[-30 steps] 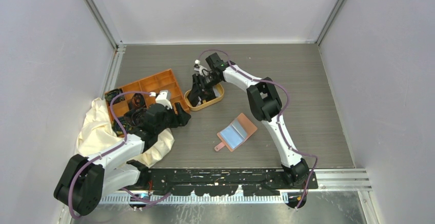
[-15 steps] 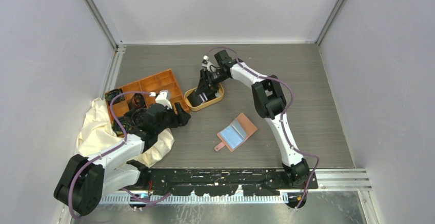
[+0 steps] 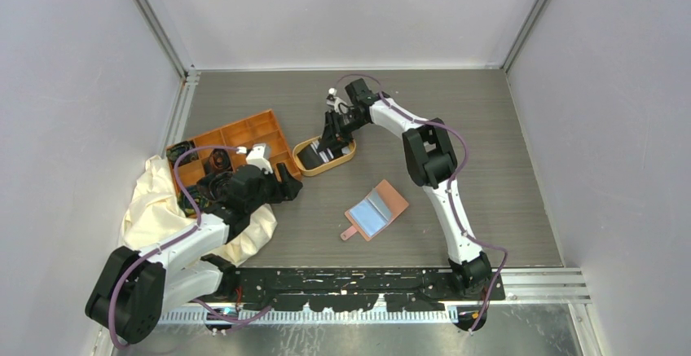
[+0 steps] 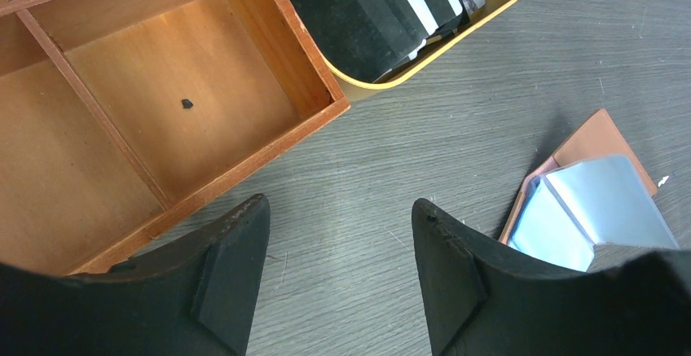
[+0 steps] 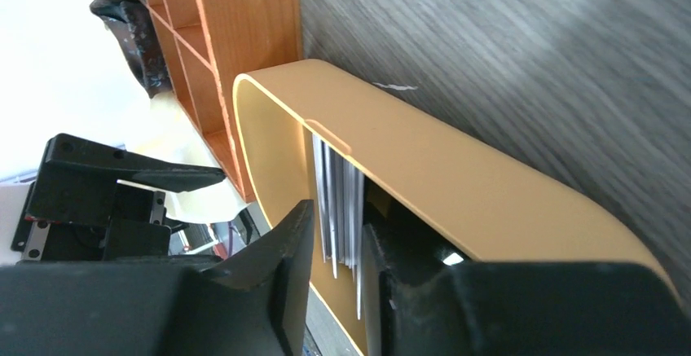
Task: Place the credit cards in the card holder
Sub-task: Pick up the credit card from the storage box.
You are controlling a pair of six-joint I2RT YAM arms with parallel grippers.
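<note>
The credit cards (image 3: 320,154), black with white patches, lie stacked in the oval tan-rimmed tray (image 3: 314,171). My right gripper (image 3: 332,138) reaches down into that tray. In the right wrist view its fingers close on either side of the card stack (image 5: 342,185), seen edge-on, but the right gripper (image 5: 336,217) is not yet shut on them. The card holder (image 3: 376,210) lies open on the table, bluish pockets up, and also shows in the left wrist view (image 4: 599,201). My left gripper (image 4: 338,209) hovers open over bare table left of it, with nothing between its fingers.
An orange compartment tray (image 3: 244,132) touches the oval tray's left side; its near wall (image 4: 301,54) is just ahead of my left fingers. A cream cloth (image 3: 151,197) is bunched at the left under the left arm. Grey walls enclose the table.
The right wrist has shifted a little to the right over the oval tray and its jaws have narrowed onto the card stack. The left arm has not moved.
</note>
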